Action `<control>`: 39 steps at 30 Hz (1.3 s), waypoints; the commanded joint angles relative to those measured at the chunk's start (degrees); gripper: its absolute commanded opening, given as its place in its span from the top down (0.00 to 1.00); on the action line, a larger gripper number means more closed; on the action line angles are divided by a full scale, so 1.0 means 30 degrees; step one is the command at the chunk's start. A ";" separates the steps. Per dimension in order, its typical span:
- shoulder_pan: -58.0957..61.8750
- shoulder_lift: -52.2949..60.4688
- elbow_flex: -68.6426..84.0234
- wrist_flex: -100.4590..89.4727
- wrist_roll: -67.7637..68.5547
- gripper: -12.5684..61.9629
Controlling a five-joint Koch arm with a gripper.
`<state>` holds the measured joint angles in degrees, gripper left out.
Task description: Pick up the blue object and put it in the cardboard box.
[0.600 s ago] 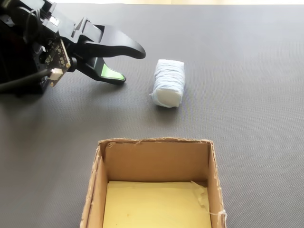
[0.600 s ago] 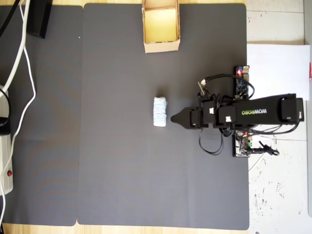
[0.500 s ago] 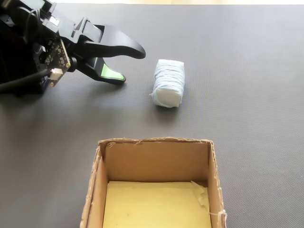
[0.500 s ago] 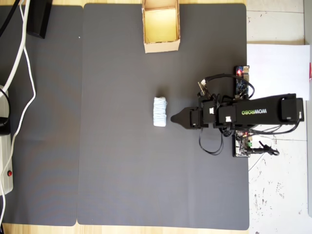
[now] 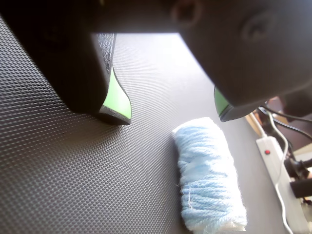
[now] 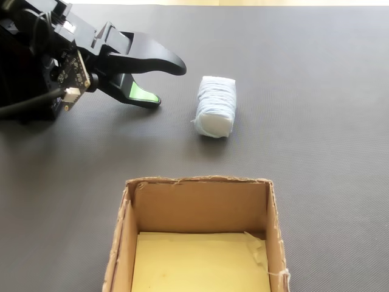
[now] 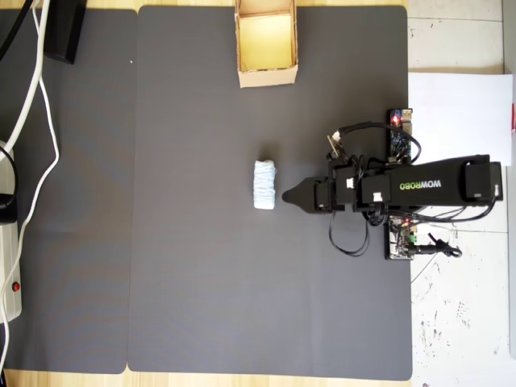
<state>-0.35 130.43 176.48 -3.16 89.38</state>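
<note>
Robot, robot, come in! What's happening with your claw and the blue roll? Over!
Gripper open, empty, just short of the roll. Roll lies on the mat, untouched. Box empty. Nothing between. Over.

A dark grey textured rubber mat (image 7: 193,266) is spread over a light wooden worktop (image 7: 64,379). White cables (image 7: 40,97) and a white power strip (image 7: 10,274) are seen at the overhead view's left; a white paper sheet (image 7: 459,113) lies on speckled pale floor (image 7: 459,322) at its right.

Arm low & stretched out, gripper (image 6: 166,85) jaws apart w/ green pads, holding nothing.
</note>
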 commanded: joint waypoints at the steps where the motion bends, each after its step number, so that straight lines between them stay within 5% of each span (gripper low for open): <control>1: 0.0205 0.1641 0.0732 0.1699 0.0498 0.37; 39: 0.0029 0.1670 0.0732 0.1084 0.1201 0.37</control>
<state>-0.35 130.43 176.48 -3.16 89.56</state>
